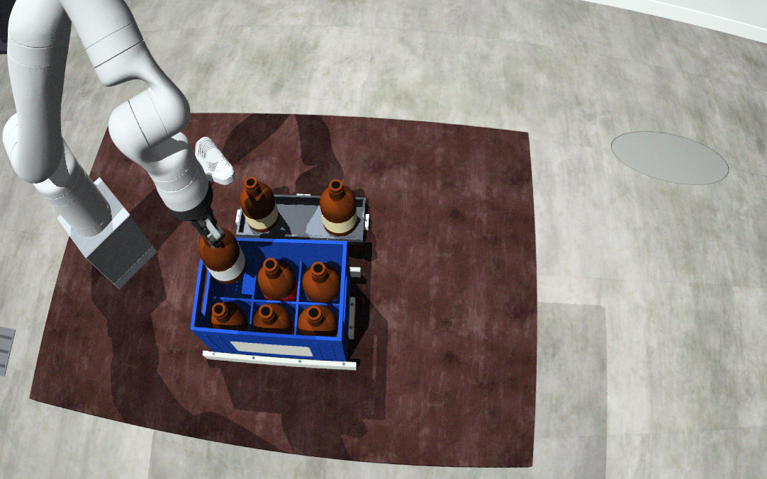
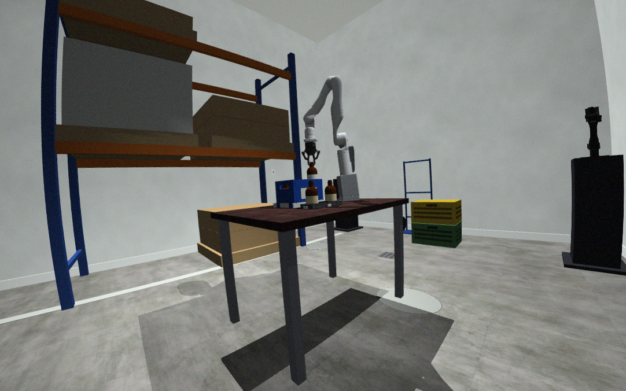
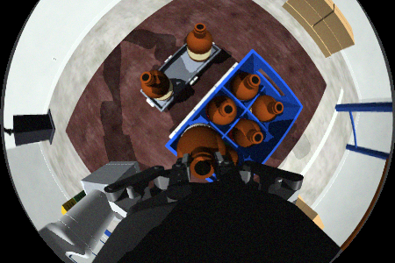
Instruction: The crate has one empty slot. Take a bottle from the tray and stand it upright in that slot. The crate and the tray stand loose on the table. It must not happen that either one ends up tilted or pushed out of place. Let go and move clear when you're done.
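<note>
The gripper [image 1: 214, 236] has its fingers [image 1: 217, 237] clamped on the neck of a brown bottle [image 1: 220, 256], which hangs upright in the air over the corner slot of the blue crate [image 1: 270, 345] nearest the robot's base; in the exterior view its base is above the crate's top edge. That slot's walls close in on all sides, and the neighbouring slot beside it already has a bottle in it. Five more brown bottles fill the other slots, round-shouldered with short necks. The crate is hard blue plastic with thin dividers and a pale label on its outer wall.

Just beyond the crate, nearly touching its far rim, sits the shallow grey tray [image 1: 299, 215], with two bottles left [image 1: 258, 205] standing apart, each with a cream band round the body. There's a bare stretch of tray floor between them.

The desk [image 1: 451, 249] is dark, mottled reddish-brown, and it has wide room to the right of crate and tray. The white arm [image 1: 148, 130] comes in smooth and jointed from the left.
</note>
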Action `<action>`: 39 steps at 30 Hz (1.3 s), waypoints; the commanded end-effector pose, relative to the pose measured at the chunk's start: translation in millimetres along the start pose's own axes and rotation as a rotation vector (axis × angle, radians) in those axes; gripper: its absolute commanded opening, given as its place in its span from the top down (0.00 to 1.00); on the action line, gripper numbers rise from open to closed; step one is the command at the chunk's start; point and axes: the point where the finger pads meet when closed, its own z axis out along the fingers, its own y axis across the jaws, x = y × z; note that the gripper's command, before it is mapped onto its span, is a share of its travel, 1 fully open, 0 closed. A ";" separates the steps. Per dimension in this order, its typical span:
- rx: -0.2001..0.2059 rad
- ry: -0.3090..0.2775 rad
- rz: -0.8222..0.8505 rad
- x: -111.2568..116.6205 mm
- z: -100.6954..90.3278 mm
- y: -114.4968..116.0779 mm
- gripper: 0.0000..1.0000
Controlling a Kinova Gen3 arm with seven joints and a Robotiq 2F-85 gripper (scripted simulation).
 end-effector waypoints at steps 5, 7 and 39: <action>0.001 -0.003 0.005 -1.9 7.0 0.5 1.00; 0.001 -0.003 0.005 -1.9 9.4 0.5 1.00; 0.001 -0.003 0.005 -2.0 33.8 0.5 1.00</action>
